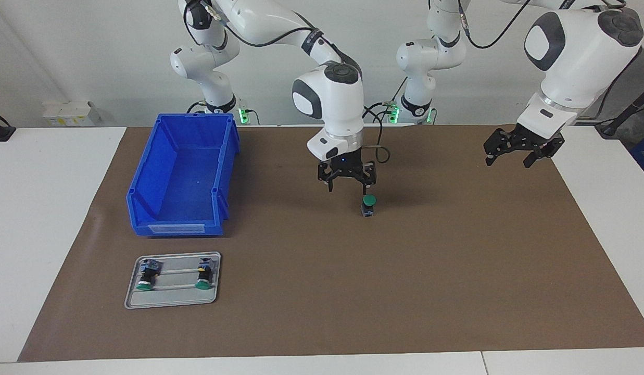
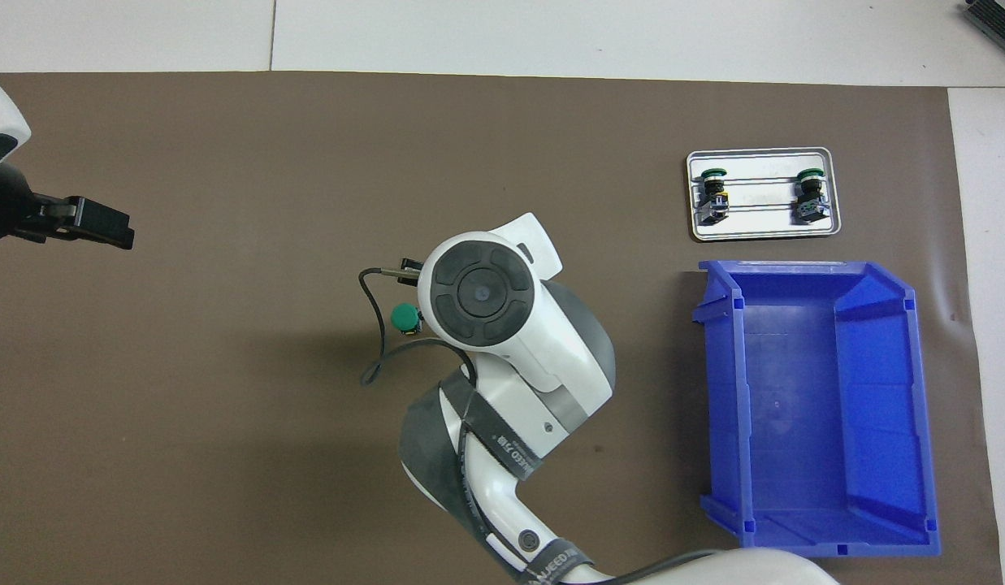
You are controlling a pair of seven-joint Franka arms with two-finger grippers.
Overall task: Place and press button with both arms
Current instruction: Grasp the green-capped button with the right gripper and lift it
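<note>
The button stands upright mid-worktop, long axis vertical, green cap up. The right claw hangs open and empty just above it, not touching. The left claw, spread and empty, waits over the mat's left edge.

My arms look like shiny white plastic. The mat is brown, flat and dull. The bin is smooth blue plastic. The tray looks like grey metal.
</note>
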